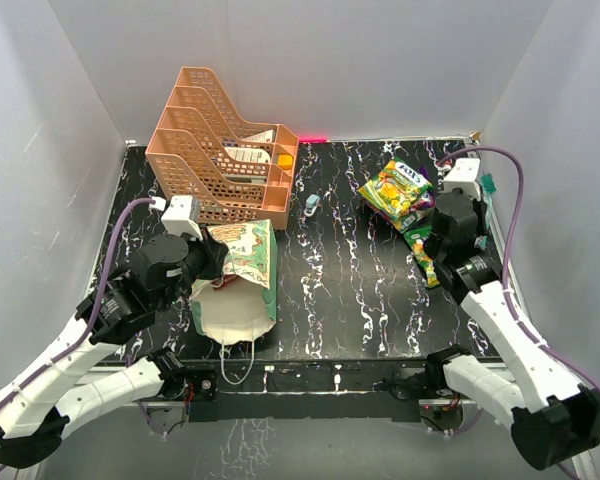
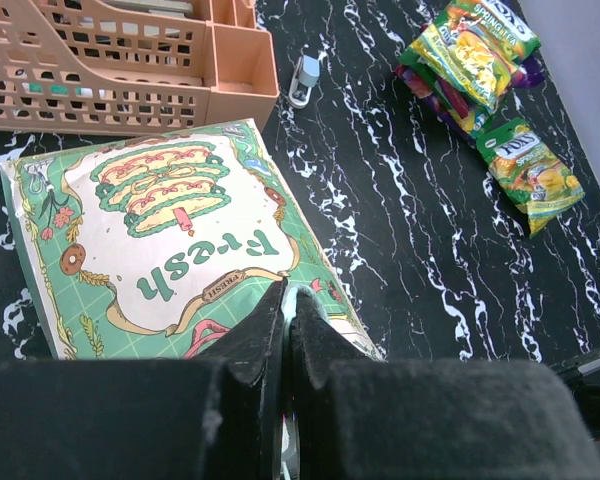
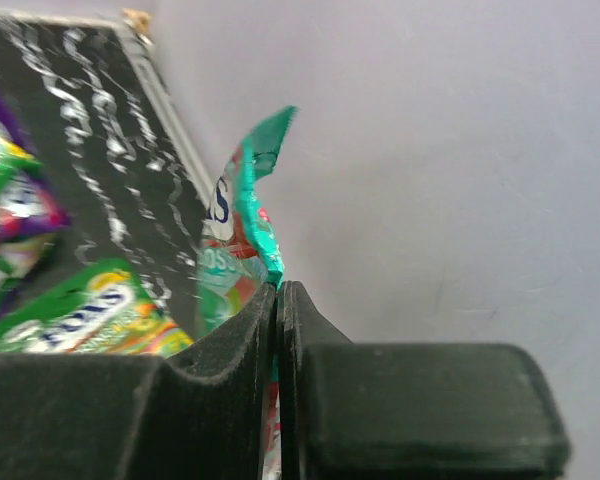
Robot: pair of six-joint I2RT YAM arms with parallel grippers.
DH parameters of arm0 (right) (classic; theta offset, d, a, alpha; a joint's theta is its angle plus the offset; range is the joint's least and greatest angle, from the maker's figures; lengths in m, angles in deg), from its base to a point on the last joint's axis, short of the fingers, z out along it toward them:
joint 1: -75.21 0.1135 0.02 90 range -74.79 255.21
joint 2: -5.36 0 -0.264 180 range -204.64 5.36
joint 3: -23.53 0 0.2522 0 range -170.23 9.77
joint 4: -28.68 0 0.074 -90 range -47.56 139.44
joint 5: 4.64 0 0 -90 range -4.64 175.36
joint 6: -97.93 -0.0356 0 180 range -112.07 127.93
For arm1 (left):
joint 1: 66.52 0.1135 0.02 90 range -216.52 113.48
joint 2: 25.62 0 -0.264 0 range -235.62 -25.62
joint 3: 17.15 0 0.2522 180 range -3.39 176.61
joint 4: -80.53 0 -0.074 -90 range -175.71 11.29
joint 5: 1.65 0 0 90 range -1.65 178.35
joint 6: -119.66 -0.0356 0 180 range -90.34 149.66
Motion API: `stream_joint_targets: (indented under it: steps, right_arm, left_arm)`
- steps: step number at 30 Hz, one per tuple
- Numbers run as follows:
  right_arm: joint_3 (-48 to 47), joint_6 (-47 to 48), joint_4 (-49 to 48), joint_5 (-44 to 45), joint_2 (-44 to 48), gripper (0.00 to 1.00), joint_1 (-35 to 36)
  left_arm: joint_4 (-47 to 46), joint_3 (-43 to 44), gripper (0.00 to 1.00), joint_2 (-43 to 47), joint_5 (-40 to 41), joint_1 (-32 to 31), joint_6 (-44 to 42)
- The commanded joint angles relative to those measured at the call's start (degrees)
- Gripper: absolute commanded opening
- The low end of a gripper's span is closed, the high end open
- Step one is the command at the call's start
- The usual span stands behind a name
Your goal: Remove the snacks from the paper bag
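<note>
The mint-green paper bag point(image 1: 248, 262) lies on its side at the left of the table, its cream mouth facing the near edge. My left gripper point(image 1: 212, 262) is shut on the bag's white cord handle; in the left wrist view the jaws point(image 2: 286, 295) pinch the handle above the printed side point(image 2: 170, 240). A pile of snacks point(image 1: 398, 190) lies at the back right, with one green packet point(image 1: 422, 255) nearer. My right gripper point(image 1: 480, 195) is shut on a teal snack packet point(image 3: 242, 220) by the table's right edge, next to the wall.
An orange lattice tray rack point(image 1: 225, 150) stands at the back left, just behind the bag. A small pale blue-white object point(image 1: 311, 205) lies to the rack's right. White walls close the table in on three sides.
</note>
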Motion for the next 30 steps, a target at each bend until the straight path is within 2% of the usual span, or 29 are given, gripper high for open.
stream_joint_targets:
  steps: [1,6,9,13,20,30]
  right_arm:
    - [1.73,2.65,-3.84,-8.08,-2.63,0.07,-10.02]
    - [4.1,4.31,-4.0,-14.31,-7.62,0.07,-15.77]
    - [6.86,9.07,-8.5,-17.04,-10.18,0.07,-17.25]
    - [7.46,9.0,-10.34,-19.7,-12.99,0.07,-17.21]
    - [5.36,3.85,-8.17,-22.86,-20.49,0.07,-16.96]
    - [7.16,-6.89,-7.0,-31.64,-24.25,0.07,-14.0]
  left_arm:
    - [-2.02,1.69,0.0,0.92,-1.27,0.17,-2.04]
    - [-2.18,2.44,0.0,1.12,-1.44,0.17,-4.11]
    - [-3.19,1.69,0.0,2.29,-1.68,0.17,-4.47]
    - [-3.44,0.82,0.0,3.26,-1.79,0.17,-4.04]
    - [-2.58,1.18,0.0,4.5,-0.73,0.17,-4.29]
    - [-2.52,1.69,0.0,3.69,-0.57,0.22,-4.81]
